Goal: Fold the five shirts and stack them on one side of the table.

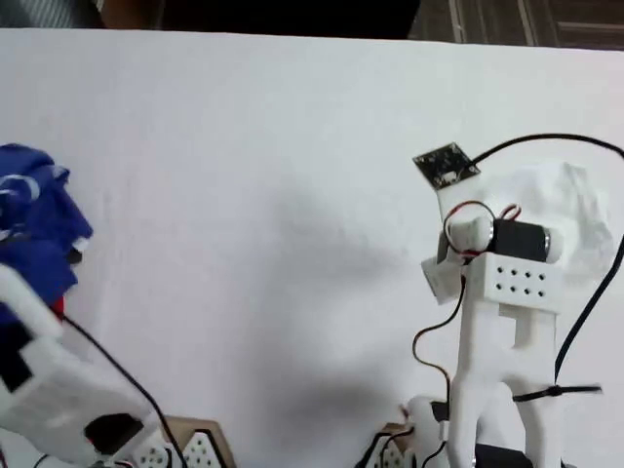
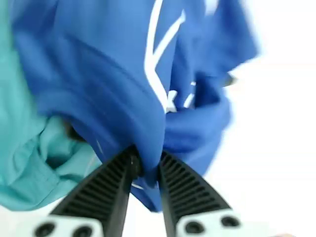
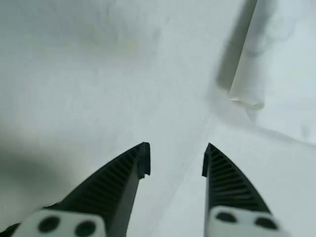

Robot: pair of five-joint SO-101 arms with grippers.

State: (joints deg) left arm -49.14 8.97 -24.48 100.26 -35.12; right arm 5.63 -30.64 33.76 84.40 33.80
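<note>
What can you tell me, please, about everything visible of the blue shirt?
The blue shirt is soft royal-blue fabric with thin white lines on it. It is crumpled, not folded, bunched at the table's left edge in the high view. The left gripper is shut on a fold of it, its black ribbed fingers pinching the cloth. A teal garment lies against it.
</note>
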